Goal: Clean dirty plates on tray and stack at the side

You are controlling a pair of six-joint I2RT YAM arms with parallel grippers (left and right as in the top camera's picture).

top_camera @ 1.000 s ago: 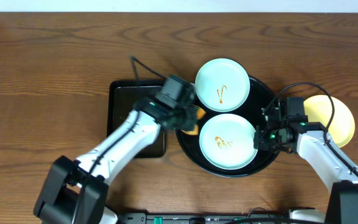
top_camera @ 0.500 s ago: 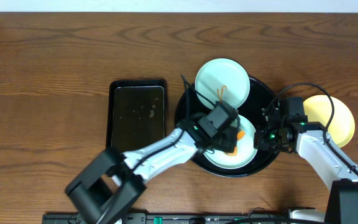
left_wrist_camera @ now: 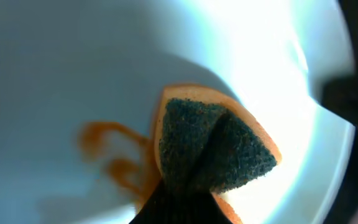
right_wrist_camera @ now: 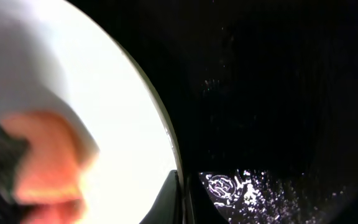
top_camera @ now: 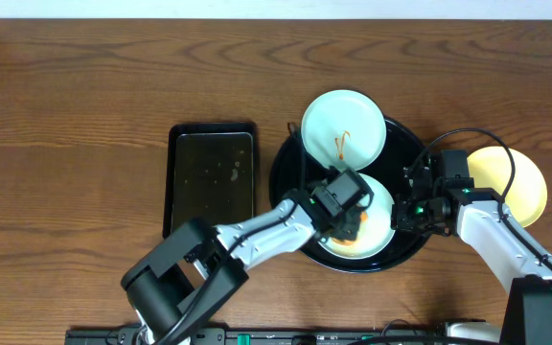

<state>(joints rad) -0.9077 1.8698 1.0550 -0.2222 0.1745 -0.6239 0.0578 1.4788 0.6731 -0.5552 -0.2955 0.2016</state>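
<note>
Wood-grain tabletop (top_camera: 65, 115) bears the round tray (top_camera: 402, 144) beside a rectangular tray (top_camera: 209, 182).

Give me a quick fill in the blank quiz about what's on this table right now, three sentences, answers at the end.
1. The left tool holds a ____ against the near mint-green plate.
2. The round black tray holds ____ plates.
3. The plate lying off that tray is pale ____.
Missing words: sponge; two; yellow.
</note>
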